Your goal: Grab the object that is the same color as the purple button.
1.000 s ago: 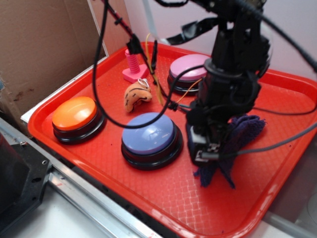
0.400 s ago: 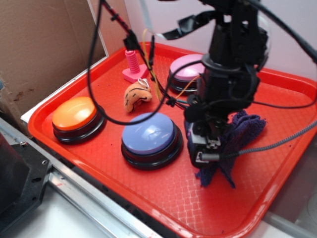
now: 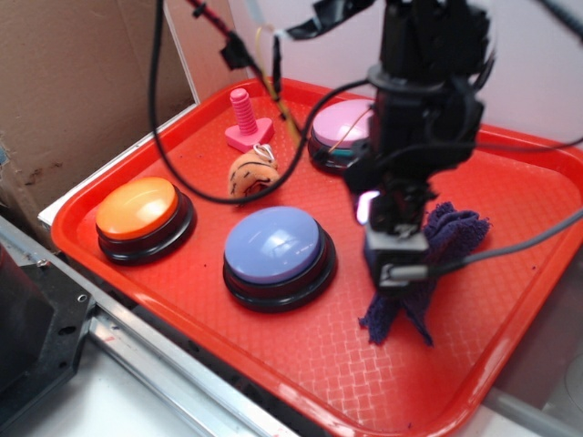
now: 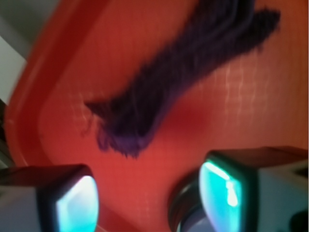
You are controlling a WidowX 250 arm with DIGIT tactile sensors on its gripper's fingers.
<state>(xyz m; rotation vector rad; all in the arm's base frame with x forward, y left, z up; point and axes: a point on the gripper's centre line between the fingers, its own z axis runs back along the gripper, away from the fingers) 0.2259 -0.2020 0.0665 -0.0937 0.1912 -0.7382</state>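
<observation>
Exterior view: the gripper (image 3: 398, 264) hangs over the purple rag (image 3: 428, 273), at 3 o'clock from the purple button (image 3: 273, 246) on the red tray (image 3: 301, 364). A careless descent might clip that button.

Wrist view: jaws spread apart and empty; the rag (image 4: 183, 82) lies at 12 o'clock, beyond the fingertips (image 4: 77, 205), so closing now would likely catch nothing.

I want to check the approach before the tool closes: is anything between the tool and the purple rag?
Nothing visible is. In the wrist view the two fingers stand apart with only bare red tray between the tool and the purple rag. The purple button sits off to one side, clear of the rag.
</observation>
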